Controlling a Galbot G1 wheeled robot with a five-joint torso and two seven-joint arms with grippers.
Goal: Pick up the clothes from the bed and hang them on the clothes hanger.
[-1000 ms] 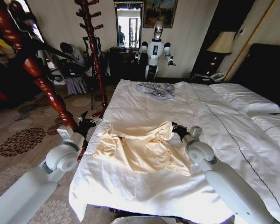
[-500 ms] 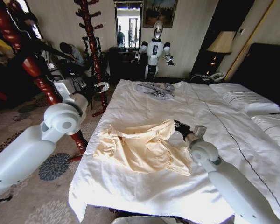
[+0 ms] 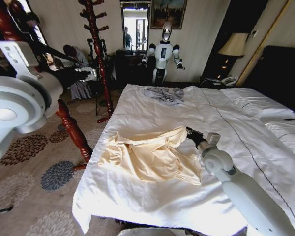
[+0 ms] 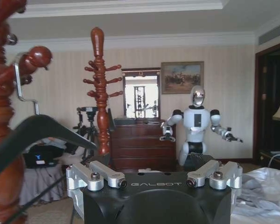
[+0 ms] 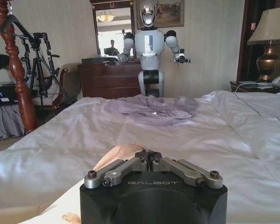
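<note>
Lying crumpled on the bed (image 3: 152, 206) near its left edge, the clothes (image 3: 150, 155) are pinched by our right gripper (image 3: 191, 133), jaws closed on the fabric. Our left gripper (image 4: 154, 175), spread open, is raised beside the clothes hanger (image 4: 35, 133), partly cut off.

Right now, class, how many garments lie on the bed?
2: the cream-yellow garment near the bed's foot by the right gripper, and a grey-blue garment at its far edge.

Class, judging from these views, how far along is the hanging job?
Done: nothing hung. In hand: the right gripper, fingers shut, sits at the cream garment on the bed; the left gripper, open, is raised near the hanger. Left: lifting and hanging.
</note>
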